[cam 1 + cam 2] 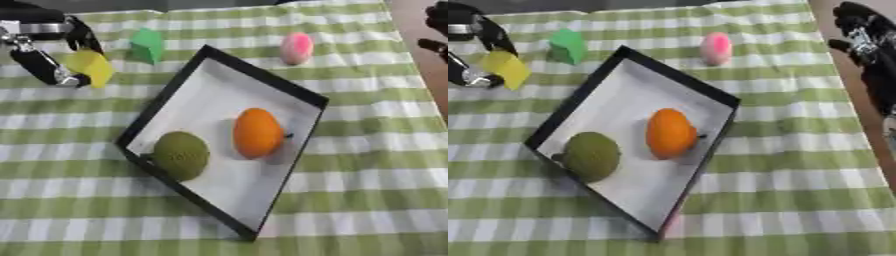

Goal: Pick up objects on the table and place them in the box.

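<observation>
A shallow box [302,92] with a black rim and a white floor lies askew at the middle of the green-and-white checked surface [376,175], two of its sides running from about 1 o'clock down to 7 o'clock. Two things lie in it: an orange oval fruit [258,132] near the centre of the floor, and a dull olive-green round fruit [181,155] at about 8 o'clock from it, against the box's left wall. The two are near each other but apart. The rest of the white floor is bare.

Outside the box, a pink rounded object [297,48] sits on the cloth at 1 o'clock from the box, beyond its far right rim. A green block [147,45] stands at 11 o'clock, near the far left rim and apart from it.

At 10 o'clock, the left hand [39,47] holds a yellow block [91,68], its dark fingers closed on either side of it, well to the left of the box. Whether the block touches the cloth cannot be told.

The right hand [868,42] shows at the 2 o'clock edge, beyond the cloth's right border; its fingers are apart.
</observation>
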You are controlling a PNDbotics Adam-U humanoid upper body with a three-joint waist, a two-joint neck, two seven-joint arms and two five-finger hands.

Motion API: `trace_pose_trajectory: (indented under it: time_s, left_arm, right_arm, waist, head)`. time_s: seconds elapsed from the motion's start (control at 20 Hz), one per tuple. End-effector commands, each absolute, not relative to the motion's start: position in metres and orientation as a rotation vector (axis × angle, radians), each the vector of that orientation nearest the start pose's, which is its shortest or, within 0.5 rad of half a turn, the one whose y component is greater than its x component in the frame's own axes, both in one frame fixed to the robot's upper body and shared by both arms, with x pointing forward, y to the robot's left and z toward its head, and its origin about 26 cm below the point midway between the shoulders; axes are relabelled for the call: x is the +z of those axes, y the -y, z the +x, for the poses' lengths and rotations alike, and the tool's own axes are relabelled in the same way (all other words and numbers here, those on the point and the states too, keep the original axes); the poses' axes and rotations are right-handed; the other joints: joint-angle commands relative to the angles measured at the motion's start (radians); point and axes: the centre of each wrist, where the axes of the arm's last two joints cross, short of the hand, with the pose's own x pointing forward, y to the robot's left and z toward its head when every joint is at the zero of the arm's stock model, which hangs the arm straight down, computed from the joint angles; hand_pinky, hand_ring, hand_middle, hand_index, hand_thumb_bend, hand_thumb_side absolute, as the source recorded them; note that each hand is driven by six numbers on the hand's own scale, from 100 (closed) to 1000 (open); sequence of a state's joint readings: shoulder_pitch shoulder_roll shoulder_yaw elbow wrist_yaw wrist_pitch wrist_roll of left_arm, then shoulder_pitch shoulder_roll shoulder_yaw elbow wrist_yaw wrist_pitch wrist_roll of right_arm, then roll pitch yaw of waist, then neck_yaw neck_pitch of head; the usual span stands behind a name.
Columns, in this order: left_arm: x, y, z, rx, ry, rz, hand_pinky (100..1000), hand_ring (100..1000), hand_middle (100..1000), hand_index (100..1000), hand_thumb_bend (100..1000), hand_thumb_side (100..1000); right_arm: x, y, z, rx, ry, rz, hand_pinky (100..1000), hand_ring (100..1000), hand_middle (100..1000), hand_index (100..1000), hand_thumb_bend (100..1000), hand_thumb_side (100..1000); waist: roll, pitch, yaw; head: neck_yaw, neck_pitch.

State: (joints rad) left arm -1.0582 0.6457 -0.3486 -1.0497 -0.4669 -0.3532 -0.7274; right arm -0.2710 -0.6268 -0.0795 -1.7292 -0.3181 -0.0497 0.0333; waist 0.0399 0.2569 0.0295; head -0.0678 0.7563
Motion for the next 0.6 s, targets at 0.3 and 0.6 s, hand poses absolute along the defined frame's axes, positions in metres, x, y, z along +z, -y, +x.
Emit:
trace_pose_trajectory:
  time_s: [0.3,0.6]
  left_arm:
    - [0.324,-0.232,0.445,-1.914,1.615,0.535,726,698,573,604,122,100]
    - [0.323,-0.177,0.436,-2.016,1.669,0.44,721,697,573,606,155,100]
  right_arm:
    - [0.205,0.374,0.32,0.365,2.092,-0.223,903,1000,907,914,100,624]
    - [0.221,0.379,0.32,0.364,2.139,-0.238,903,1000,905,913,100,664]
  waist:
    - [-0.015,-0.073,0.026]
    - [-0.019,-0.093,0.048]
  head:
    - [-0.021,0.014]
    - [-0.034,0.014]
